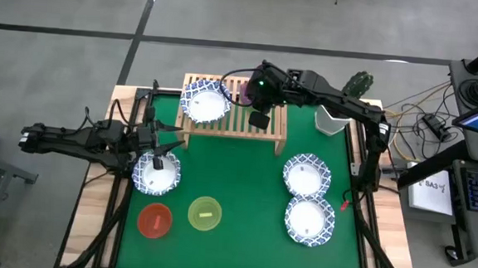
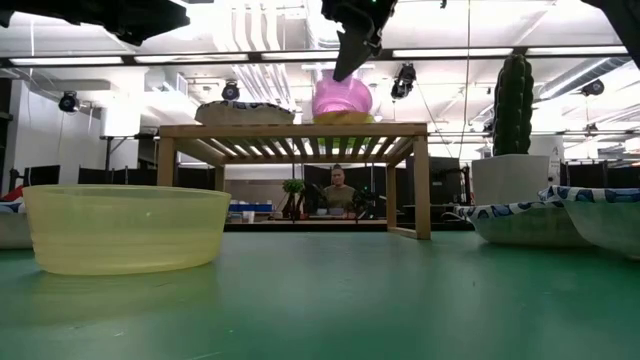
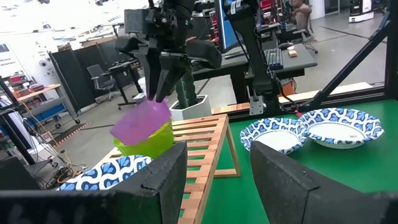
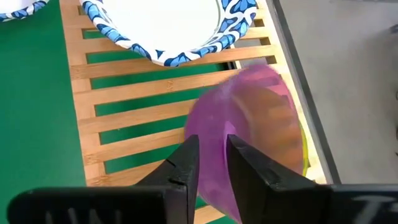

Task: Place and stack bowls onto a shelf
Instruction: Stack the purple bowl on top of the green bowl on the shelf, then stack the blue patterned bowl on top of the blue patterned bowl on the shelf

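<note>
Currently the right tool [image 4: 211, 163] is over the shelf [image 1: 277, 128], near its middle, fingers pinched on the rim of the purple bowl [image 3: 142, 121]. That bowl is tilted and sits in or just above the green bowl [image 3: 151, 141], which rests on the shelf's slats; whether purple has fully seated in green I cannot tell.

Key relation: the purple bowl hangs directly below the right tool, and the green bowl lies straight beneath it. So the coming move looks to be vertical only: lower, level the tilt, let go. The low view shows purple [image 2: 342, 99] leaning, one edge higher than the other; a release at this angle could leave it cocked in the green one rather than nested.

Beside this pair on the shelf: one white bowl with blue rim [image 1: 205, 102], close to but apart from the purple bowl in the right wrist view.

Left tool [image 1: 157, 139]: fingers spread, holding nothing, over another blue-rimmed bowl [image 1: 157, 174] on the green table [image 1: 243, 201] in front of the shelf. It is the nearer arm for that bowl, and for the red bowl [image 1: 155, 219] and yellow bowl [image 1: 205, 213].

Two more blue-rimmed bowls [image 1: 306, 175] [image 1: 309, 219] lie on the right arm's side of the table.
</note>
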Controlling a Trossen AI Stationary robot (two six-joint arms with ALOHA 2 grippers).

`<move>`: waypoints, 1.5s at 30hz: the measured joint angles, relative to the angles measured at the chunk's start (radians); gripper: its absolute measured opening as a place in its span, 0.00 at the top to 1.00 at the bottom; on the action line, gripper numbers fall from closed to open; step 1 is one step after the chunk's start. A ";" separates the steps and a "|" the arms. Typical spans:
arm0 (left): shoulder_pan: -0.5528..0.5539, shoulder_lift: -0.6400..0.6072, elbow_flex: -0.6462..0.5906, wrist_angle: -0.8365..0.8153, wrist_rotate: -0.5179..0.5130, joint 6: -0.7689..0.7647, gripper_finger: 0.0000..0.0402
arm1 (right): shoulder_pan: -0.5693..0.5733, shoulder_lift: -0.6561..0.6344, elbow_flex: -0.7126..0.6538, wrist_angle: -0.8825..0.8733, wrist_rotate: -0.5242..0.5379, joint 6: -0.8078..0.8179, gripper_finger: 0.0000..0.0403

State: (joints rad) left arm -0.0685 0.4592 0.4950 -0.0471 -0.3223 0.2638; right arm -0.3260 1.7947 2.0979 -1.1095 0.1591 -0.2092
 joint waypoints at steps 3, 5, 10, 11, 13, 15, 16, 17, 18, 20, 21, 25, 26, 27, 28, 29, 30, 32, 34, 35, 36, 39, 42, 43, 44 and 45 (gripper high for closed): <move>0.000 0.000 0.000 0.000 0.000 0.000 0.60 | 0.000 0.000 0.000 0.000 0.020 0.000 0.81; 0.000 0.000 0.000 0.000 0.000 0.000 0.60 | 0.000 0.000 0.000 0.000 0.038 -0.001 0.80; 0.000 0.000 0.000 0.000 0.000 0.000 0.60 | 0.000 0.000 0.000 0.000 0.042 -0.004 0.80; 0.000 0.000 0.000 0.000 0.000 0.000 0.60 | 0.000 0.000 0.000 0.000 0.034 0.000 0.80; 0.000 0.000 0.000 0.000 0.000 0.000 0.60 | 0.000 0.000 0.000 0.000 -0.018 0.000 0.80; 0.000 0.000 0.000 0.000 0.000 0.000 0.60 | 0.004 0.000 0.000 0.000 -0.083 0.009 0.80; 0.000 0.000 0.000 0.000 0.000 0.000 0.60 | 0.009 0.000 -0.001 0.000 -0.109 0.016 0.80; 0.000 0.000 0.000 0.000 0.000 0.000 0.60 | 0.017 0.000 -0.003 -0.001 -0.130 0.024 0.80; 0.000 0.000 0.000 -0.001 0.000 0.000 0.60 | 0.027 -0.003 -0.008 -0.002 -0.138 0.026 0.80; 0.000 0.000 0.000 -0.002 0.000 0.000 0.60 | 0.054 -0.009 -0.021 -0.006 -0.139 0.026 0.80; 0.000 0.000 0.000 -0.002 0.000 0.000 0.60 | 0.068 -0.015 -0.030 -0.006 -0.140 0.026 0.80; 0.000 0.000 0.000 -0.002 0.000 0.000 0.60 | 0.134 -0.053 -0.087 0.008 -0.134 0.045 0.81; 0.000 0.000 0.000 -0.002 0.000 0.000 0.60 | 0.155 -0.068 -0.111 0.030 -0.133 0.055 0.81; 0.000 0.000 0.000 -0.002 0.000 0.000 0.60 | 0.174 -0.084 -0.138 0.060 -0.133 0.059 0.81; 0.000 0.000 0.000 -0.002 0.000 0.000 0.60 | 0.194 -0.099 -0.170 0.098 -0.133 0.060 0.82; 0.000 0.000 0.000 -0.002 0.000 0.000 0.60 | 0.216 -0.118 -0.207 0.137 -0.133 0.060 0.82; 0.000 0.000 0.000 -0.002 0.000 0.000 0.60 | 0.237 -0.138 -0.250 0.183 -0.133 0.060 0.82; 0.000 0.000 0.000 0.000 0.000 0.000 0.60 | 0.278 -0.182 -0.347 0.295 -0.134 0.057 0.83; 0.000 0.000 0.000 0.001 0.000 -0.006 0.60 | 0.319 -0.229 -0.460 0.414 -0.133 0.051 0.83; 0.000 -0.001 0.000 0.003 0.000 -0.008 0.60 | 0.337 -0.253 -0.518 0.478 -0.134 0.044 0.83; 0.000 -0.002 0.000 0.005 0.000 -0.012 0.60 | 0.354 -0.277 -0.577 0.540 -0.133 0.035 0.83; 0.000 -0.003 0.000 0.018 0.000 -0.027 0.60 | 0.396 -0.346 -0.760 0.742 -0.134 0.015 0.83; 0.000 -0.002 0.000 0.031 0.000 -0.052 0.60 | 0.418 -0.417 -0.926 0.926 -0.134 0.010 0.83; 0.000 -0.002 0.000 0.035 0.000 -0.064 0.60 | 0.421 -0.443 -0.978 0.977 -0.133 0.011 0.83; 0.000 -0.002 0.000 0.040 0.000 -0.080 0.60 | 0.423 -0.467 -1.027 1.026 -0.133 0.013 0.83; 0.000 -0.002 0.000 0.046 0.000 -0.096 0.60 | 0.425 -0.493 -1.077 1.066 -0.133 0.018 0.83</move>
State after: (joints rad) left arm -0.0686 0.4576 0.4950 -0.0011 -0.3222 0.1678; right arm 0.0986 1.3013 1.0209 -0.0439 0.0257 -0.1913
